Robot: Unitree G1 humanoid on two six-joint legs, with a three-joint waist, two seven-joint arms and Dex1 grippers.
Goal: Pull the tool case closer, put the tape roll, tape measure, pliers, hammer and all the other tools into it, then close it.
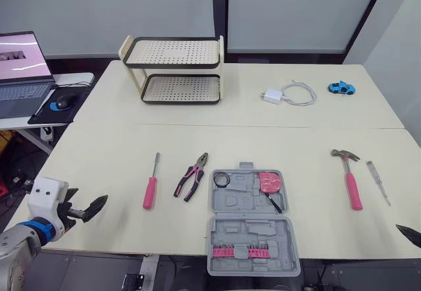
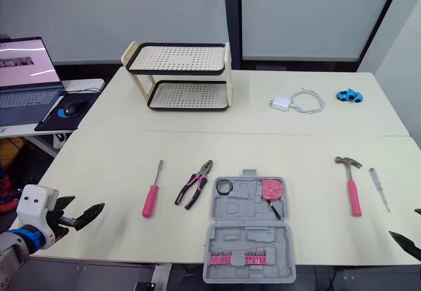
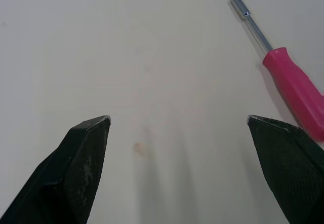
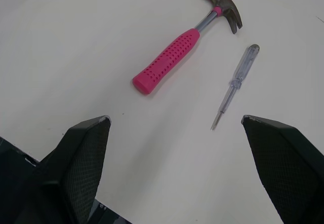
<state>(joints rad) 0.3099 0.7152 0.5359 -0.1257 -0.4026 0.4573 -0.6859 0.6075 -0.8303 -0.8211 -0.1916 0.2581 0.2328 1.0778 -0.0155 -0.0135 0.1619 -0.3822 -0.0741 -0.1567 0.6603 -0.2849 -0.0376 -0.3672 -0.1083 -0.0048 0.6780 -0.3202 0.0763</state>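
Note:
The grey tool case (image 1: 238,202) lies open at the table's front middle, with a black tape roll (image 1: 221,179) and a pink tape measure (image 1: 269,182) in its far half and pink bits (image 1: 240,251) in the near half. Pink-handled pliers (image 1: 191,176) and a pink screwdriver (image 1: 151,184) lie left of it. A pink-handled hammer (image 1: 350,176) and a clear tester screwdriver (image 4: 234,84) lie to the right. My left gripper (image 3: 179,120) hovers open at the front left edge, short of the pink screwdriver (image 3: 291,82). My right gripper (image 4: 174,117) is open at the front right, near the hammer (image 4: 177,57).
A two-tier perforated rack (image 1: 174,67) stands at the back left of the table. A white charger with cable (image 1: 289,95) and a blue toy car (image 1: 341,87) lie at the back right. A laptop (image 1: 23,70) and mouse (image 1: 60,103) sit on a side desk to the left.

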